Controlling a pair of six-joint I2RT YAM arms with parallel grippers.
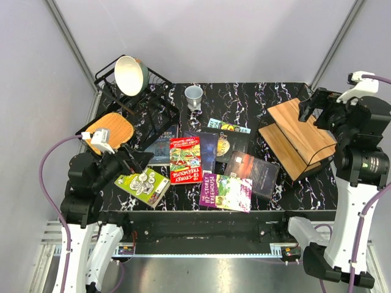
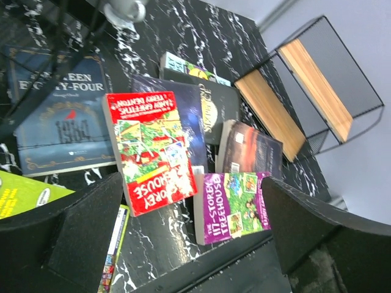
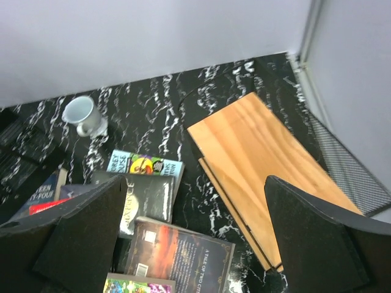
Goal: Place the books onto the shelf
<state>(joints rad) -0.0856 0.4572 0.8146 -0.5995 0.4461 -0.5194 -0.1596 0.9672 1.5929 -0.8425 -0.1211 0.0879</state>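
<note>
While books [image 1: 186, 160] lie flat at centre, shelf [image 1: 296, 119]: 3 o'clock, bare, ready.
Left gripper [image 1: 139, 162], right gripper [image 1: 310, 108]: spread wide, empty.

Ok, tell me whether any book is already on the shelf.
No: the shelf shows only bare wooden boards in the top view, and the books all lie flat on the table.

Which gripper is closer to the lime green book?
Left. The left gripper hovers by the far edge of the lime green book. The right gripper is on the opposite side, over the shelf.
</note>
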